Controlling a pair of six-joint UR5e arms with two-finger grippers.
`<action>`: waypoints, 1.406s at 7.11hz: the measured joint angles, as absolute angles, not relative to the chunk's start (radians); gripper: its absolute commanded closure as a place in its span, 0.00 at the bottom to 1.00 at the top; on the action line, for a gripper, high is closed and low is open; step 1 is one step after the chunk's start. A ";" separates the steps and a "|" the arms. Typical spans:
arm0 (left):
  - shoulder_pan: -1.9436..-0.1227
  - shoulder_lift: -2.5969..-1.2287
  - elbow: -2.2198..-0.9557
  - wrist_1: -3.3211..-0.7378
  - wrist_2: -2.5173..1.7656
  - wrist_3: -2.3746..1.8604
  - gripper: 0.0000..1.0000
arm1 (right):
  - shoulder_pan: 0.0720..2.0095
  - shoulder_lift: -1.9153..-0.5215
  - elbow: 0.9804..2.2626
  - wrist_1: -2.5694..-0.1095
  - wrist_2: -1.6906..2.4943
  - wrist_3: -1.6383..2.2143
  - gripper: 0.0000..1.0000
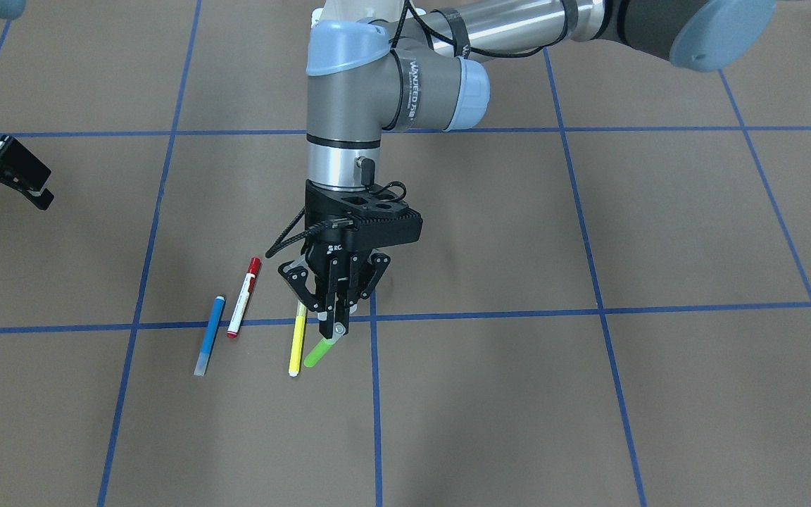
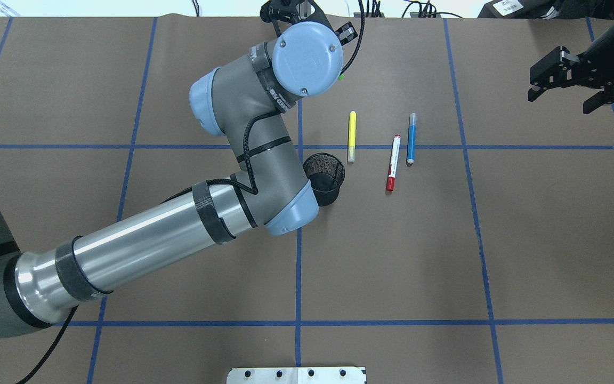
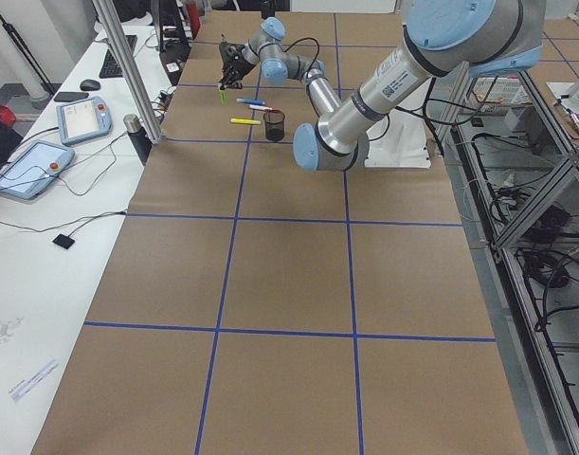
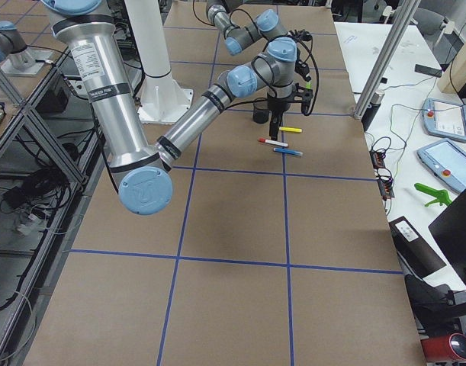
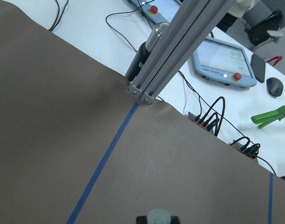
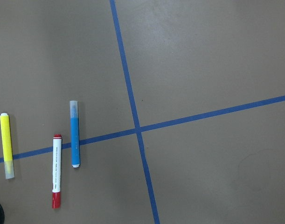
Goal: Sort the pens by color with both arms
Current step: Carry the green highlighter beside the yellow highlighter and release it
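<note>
"Green highlighter (image 1: 318, 354): where is it?" asks the trainee.

"In the left end effector (image 1: 335, 327), whose jaws are clamped on its upper end," the instructor answers. "It hangs tilted, just beside the yellow highlighter (image 1: 297, 345). Its low tip is clear of the worktop (image 1: 588, 422)."

"How should this step be done?"

"Judging from the layout, raise it straight up before travelling, so the low tip does not sweep the yellow one. Move slowly, because a grip at one end lets the pen swing. Set it down flat, well apart from the other colours, and release only once it rests on the brown paper."

"And the right end effector (image 2: 560, 101)?"

"Jaws spread, holding nothing, well apart from the pens."

"Count?"

"Four pens: one green, one yellow, one blue pen (image 1: 210, 343) and one red-capped marker (image 1: 243, 298). Three lie flat. One black mesh cup (image 2: 325, 178). Two arms, two end effectors."
</note>
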State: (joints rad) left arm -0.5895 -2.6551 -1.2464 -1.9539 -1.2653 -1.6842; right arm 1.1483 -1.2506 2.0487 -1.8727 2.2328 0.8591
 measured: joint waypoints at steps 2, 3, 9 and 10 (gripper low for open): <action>-0.529 -2.648 -1.171 -2.070 -1.099 -1.691 1.00 | 1.148 -1.253 2.049 -1.872 2.229 0.860 0.01; -0.504 -2.635 -1.150 -2.104 -1.026 -1.693 1.00 | 1.148 -1.253 2.050 -1.872 2.229 0.860 0.01; -0.446 -2.616 -1.093 -2.138 -0.806 -1.691 0.00 | 1.147 -1.253 2.068 -1.872 2.236 0.861 0.01; -0.445 -2.617 -1.096 -2.144 -0.798 -1.690 0.00 | 1.147 -1.253 2.069 -1.872 2.236 0.861 0.01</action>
